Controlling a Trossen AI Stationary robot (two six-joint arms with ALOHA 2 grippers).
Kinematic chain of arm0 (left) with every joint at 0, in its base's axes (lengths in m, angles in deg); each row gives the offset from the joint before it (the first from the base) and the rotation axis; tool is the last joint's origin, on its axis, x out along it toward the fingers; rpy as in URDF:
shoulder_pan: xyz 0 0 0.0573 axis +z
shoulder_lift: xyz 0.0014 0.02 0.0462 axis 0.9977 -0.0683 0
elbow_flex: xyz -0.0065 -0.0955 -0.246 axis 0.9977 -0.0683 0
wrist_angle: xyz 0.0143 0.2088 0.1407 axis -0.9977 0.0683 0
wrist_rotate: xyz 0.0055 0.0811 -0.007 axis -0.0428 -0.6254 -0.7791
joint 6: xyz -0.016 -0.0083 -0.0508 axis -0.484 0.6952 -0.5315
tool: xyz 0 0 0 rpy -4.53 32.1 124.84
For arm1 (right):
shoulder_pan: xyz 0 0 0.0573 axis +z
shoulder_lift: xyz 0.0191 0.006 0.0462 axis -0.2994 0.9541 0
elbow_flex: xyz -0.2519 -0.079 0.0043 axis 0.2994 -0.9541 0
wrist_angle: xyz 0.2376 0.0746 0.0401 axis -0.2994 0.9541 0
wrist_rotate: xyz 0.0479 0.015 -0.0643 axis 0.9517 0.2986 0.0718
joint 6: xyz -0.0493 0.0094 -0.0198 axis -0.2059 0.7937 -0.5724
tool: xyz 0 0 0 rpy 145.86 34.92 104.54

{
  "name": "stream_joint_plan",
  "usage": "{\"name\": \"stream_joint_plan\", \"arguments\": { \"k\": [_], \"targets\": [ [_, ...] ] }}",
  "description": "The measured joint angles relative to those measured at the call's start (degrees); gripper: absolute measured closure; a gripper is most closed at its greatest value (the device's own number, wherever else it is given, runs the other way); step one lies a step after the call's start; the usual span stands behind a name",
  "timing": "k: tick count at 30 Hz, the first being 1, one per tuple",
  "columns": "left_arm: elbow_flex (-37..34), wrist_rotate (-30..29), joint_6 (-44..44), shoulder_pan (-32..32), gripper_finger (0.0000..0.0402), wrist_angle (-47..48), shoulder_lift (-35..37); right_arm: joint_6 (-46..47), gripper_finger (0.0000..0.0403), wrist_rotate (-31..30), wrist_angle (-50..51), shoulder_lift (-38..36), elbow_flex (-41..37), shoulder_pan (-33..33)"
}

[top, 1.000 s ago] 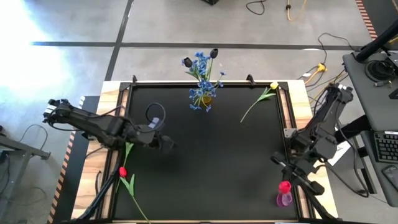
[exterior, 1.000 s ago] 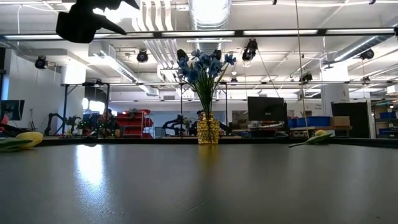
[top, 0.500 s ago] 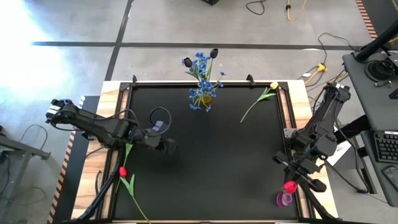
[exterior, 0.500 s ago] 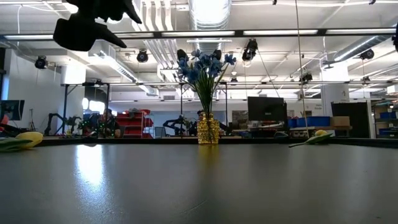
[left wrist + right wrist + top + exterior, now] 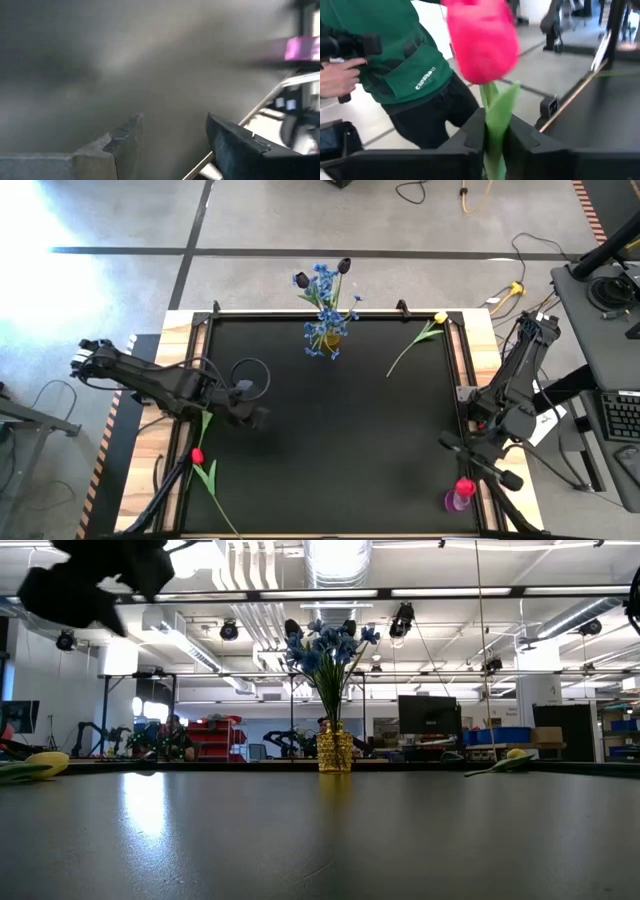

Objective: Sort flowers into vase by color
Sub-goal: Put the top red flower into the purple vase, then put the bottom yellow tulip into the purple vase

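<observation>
A gold vase (image 5: 330, 338) at the table's far edge holds blue sprigs (image 5: 322, 280) and two near-black tulips (image 5: 343, 266); the low view shows this vase (image 5: 335, 751) too. A yellow tulip (image 5: 440, 318) lies at the far right. A red tulip (image 5: 197, 455) lies flat at the near left. My left gripper (image 5: 255, 416) hovers open just right of that tulip's stem, empty in its wrist view (image 5: 172, 135). My right gripper (image 5: 478, 470) is shut on a second red tulip (image 5: 465, 485) over a small purple vase (image 5: 457, 501) at the near right corner. My right gripper pinches the red tulip's green stem and leaf (image 5: 493, 117) between its two fingers (image 5: 470, 137), a short way below the head (image 5: 480, 45). The fingers lie across the stem. The tulip is lifted clear of the table, its head standing out past the fingertips.
A person in a green top (image 5: 405, 65) stands beyond the table's near right corner, holding a dark device. Raised rails run along the table's left and right edges (image 5: 463, 360). The dark mat's middle (image 5: 340, 440) holds nothing.
My left gripper has drawn back a little toward the table's left edge, staying open. My right gripper has carried the red tulip a short way toward the near edge, over the purple vase, still shut on its stem.
</observation>
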Motion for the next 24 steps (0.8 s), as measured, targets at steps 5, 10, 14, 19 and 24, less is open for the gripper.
{"name": "stream_joint_plan", "arguments": {
  "k": [5, 10, 14, 19, 24],
  "targets": [
    [0.00, 0.59, -0.60, -0.03, 0.0199, 7.54, 1.81, 9.81, 0.0301, 0.07, 10.42, 0.52, 3.71, 0.17],
    [-0.02, 0.57, -1.30, 0.01, 0.0199, 13.20, 2.99, 19.95, 0.0250, 0.51, 23.85, 1.38, 10.15, 1.52],
    [-0.02, 0.55, -0.88, 0.01, 0.0199, 18.49, 3.17, 26.82, 0.0226, 0.50, 37.24, 2.74, 17.48, 2.01],
    [-0.16, -2.27, -2.26, 0.66, 0.0199, 29.66, 2.71, 30.97, 0.0213, -0.99, 51.13, 4.93, 27.23, 2.01],
    [-2.32, -5.82, -2.81, 2.95, 0.0199, 32.39, 2.60, 35.89, 0.0207, -6.43, 62.75, 7.74, 35.60, 1.99]
  ]
}}
